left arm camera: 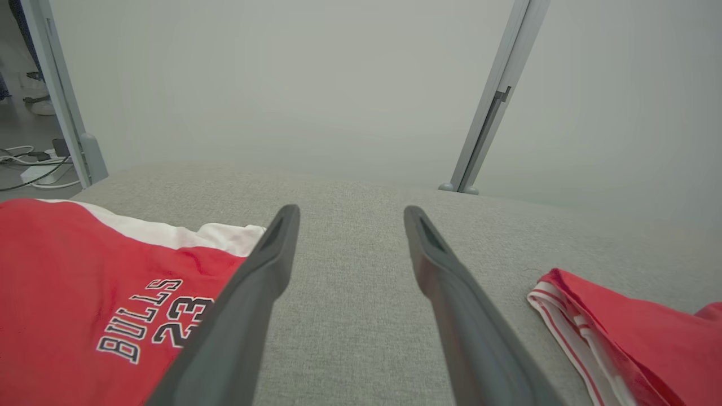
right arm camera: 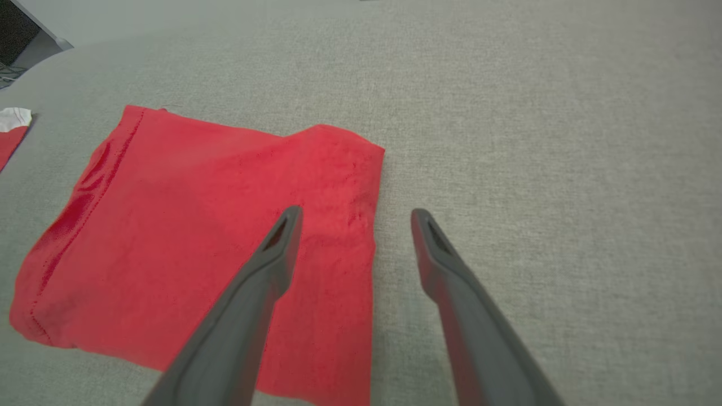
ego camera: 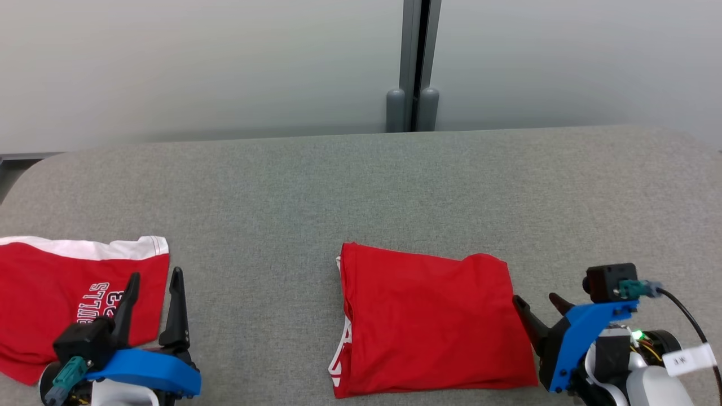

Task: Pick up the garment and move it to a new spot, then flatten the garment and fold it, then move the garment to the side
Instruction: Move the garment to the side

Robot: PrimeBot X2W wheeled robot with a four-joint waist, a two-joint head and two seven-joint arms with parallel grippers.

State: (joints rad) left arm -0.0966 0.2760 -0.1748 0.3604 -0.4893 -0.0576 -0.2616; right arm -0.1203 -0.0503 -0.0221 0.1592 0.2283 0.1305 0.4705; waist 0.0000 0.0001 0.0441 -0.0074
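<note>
Your empty, wide-open right claw [ego camera: 536,299] sits at the folded red cloth garment [ego camera: 431,324]'s right edge. The left claw [ego camera: 156,274], equally open and empty, is farther.

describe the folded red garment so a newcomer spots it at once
On the grey table, look to the middle of the near edge. The folded red garment lies there, beside the open right gripper. Unlike the red jersey at the left, its top face is plain, with no lettering.

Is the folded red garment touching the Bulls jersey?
Apart. The head view shows a wide strip of bare grey table between the folded red garment and the Bulls jersey.
</note>
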